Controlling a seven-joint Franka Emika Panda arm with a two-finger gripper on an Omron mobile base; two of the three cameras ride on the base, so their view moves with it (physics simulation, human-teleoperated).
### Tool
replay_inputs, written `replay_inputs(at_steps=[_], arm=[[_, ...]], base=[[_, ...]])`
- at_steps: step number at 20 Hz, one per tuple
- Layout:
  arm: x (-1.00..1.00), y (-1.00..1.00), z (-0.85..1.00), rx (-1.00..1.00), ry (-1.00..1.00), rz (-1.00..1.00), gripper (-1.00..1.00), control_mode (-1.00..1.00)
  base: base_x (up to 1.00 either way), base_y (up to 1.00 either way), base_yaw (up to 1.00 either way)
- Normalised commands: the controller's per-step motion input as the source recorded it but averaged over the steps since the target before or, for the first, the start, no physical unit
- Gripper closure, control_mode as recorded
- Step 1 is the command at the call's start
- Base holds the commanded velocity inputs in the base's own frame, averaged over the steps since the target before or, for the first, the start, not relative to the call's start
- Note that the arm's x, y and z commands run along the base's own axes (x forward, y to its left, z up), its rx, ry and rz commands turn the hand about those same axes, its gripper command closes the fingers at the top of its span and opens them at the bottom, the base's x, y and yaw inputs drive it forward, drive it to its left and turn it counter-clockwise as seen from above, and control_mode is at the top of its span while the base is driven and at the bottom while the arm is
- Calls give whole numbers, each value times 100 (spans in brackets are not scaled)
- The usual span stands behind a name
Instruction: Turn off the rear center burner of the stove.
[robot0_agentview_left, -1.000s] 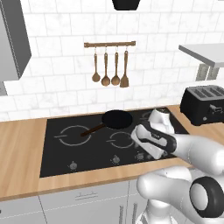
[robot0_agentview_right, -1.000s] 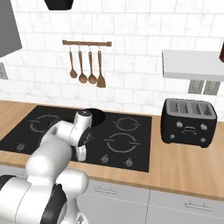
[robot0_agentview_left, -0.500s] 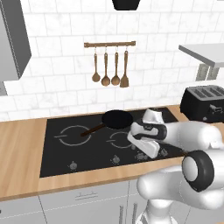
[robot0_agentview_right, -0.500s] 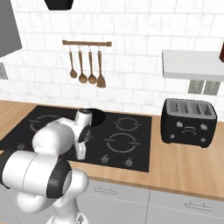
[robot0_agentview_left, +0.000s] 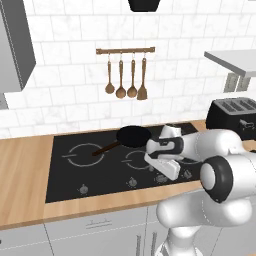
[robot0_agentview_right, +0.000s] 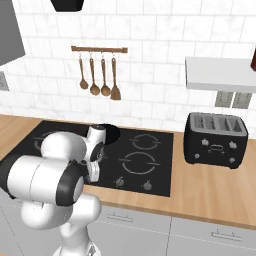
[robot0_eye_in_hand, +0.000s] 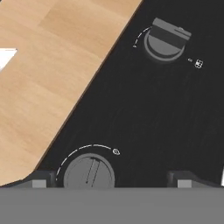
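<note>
Pincer: two-finger dark gripper (robot0_eye_in_hand: 109, 183) on the white arm hangs low over the front edge of the stove; its tips stand spread, one at each side of the hand view's bottom, with bare glass and one knob between them. It holds nothing, and I cannot tell whether a tip touches the glass.
Nearest knob: small round grey knob (robot0_eye_in_hand: 89, 172) with a dashed arc mark sits just beside the left tip, close to the cooktop's front edge.
Second knob: another round grey knob (robot0_eye_in_hand: 165, 40) lies farther along the same edge, well apart from the tips.
Step in hand: judged as lining up on a control knob; nothing is gripped yet.
Next move: likely calls for checking which of the front-edge knobs serves the rear centre zone, centring the open tips around it, closing, then twisting to off.
Rear center burner: round zone of the wide flat black glass stove (robot0_agentview_left: 70, 170), at the middle of the back edge, under the black frying pan (robot0_agentview_left: 133, 135), its marks hidden.
Surroundings: wooden counter (robot0_agentview_left: 22, 175) carries the hob; a black toaster (robot0_agentview_right: 215, 138) stands toward its right end; wooden utensils (robot0_agentview_left: 125, 82) hang on the tiled wall.
</note>
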Motion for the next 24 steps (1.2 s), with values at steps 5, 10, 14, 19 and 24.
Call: replay_inputs(at_steps=[5,10,14,19,24], arm=[[-20,0,-9,0,1,0,-100,-100],[-2,-5,-9,0,2,-2,-100,-100],[5,-2,-3,0,0,0,-100,-100],[0,0,0,0,0,0,100,-100],[0,0,0,0,0,0,100,-100]], base=[[0,0,0],[0,0,0],[0,0,0],[0,0,0],[0,0,0]])
